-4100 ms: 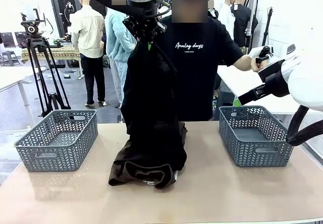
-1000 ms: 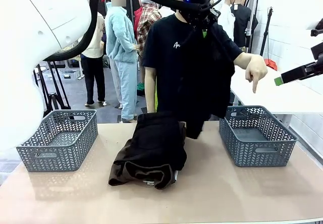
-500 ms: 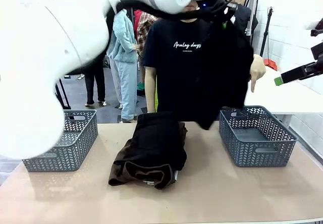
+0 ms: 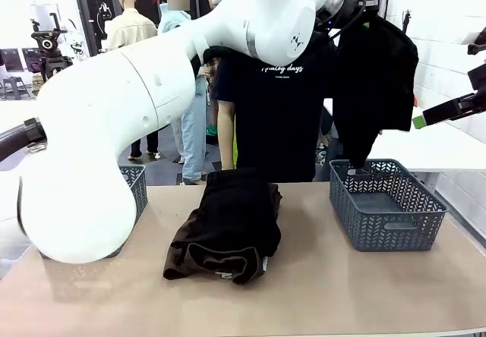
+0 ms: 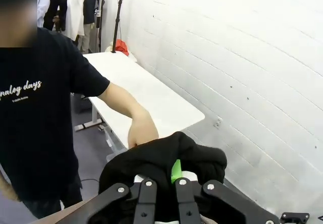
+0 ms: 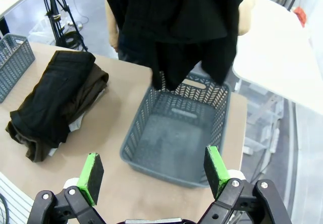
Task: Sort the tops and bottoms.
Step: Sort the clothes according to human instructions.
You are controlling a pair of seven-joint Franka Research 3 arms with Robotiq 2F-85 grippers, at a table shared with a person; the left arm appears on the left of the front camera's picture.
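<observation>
- Sitting in the middle of the bench (image 4: 342, 291): the pile of dark bottoms (image 4: 228, 231), not yet sorted
- Right tool (image 6: 153, 169) hangs near the grey basket (image 4: 387, 223), jaws wide apart, empty
- Left tool (image 5: 174, 172) is clamped on a black garment (image 4: 376, 79) dangling over that basket
- Looks like the drop-off step; next it needs lowering, then letting go inside

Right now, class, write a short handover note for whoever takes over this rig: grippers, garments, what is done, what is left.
The left gripper is shut on a black garment, hanging over the right-hand basket.
The right gripper is open, holding nothing.
A pile, black over dark brown cloth, lies mid-table between that basket and the left-hand basket.
Done: one garment lifted, not yet dropped.
Left: release it, then sort the pile.
</observation>
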